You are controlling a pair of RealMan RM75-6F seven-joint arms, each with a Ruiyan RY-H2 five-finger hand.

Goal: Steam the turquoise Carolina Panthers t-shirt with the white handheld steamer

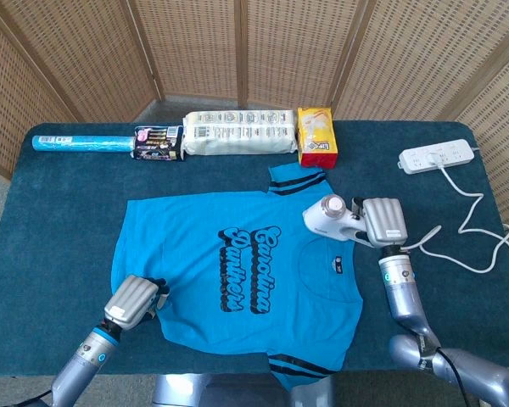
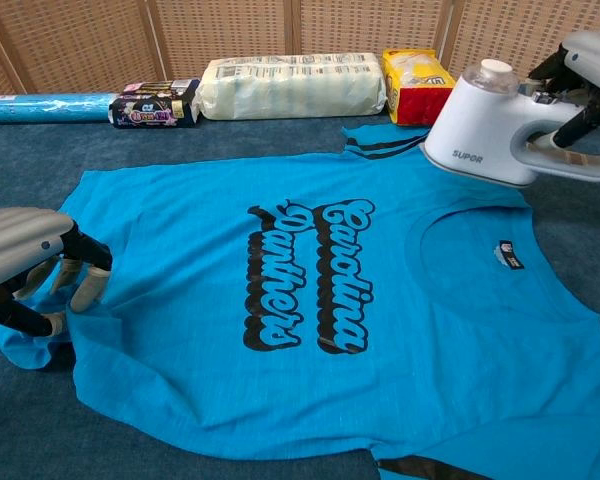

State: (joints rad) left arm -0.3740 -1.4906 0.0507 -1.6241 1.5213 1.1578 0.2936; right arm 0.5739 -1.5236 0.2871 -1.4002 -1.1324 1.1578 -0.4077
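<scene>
The turquoise Carolina Panthers t-shirt (image 1: 237,271) lies spread flat, print up, on the blue table (image 1: 59,220), nearer its front edge than its back. The job appears to be at its opening stage: the steamer is in the air, and no steam shows in either view, so the passes over the cloth look not yet begun.

At the front left corner of the shirt, the left hand (image 2: 25,275) curls its fingers (image 2: 85,290) down onto the hem, gripping a bunched fold of the fabric and pinning it, by all appearances to keep the cloth taut.

Toward the table's right side, the right hand (image 1: 383,223) is wrapped around the handle of the white handheld steamer (image 2: 485,125), holding it clear of the cloth with its head over the shirt's collar and upper sleeve; how close the head sits to the fabric is hard to judge from either camera. Its forearm reaches up from the table's front right edge. The whole printed front remains to be steamed.
</scene>
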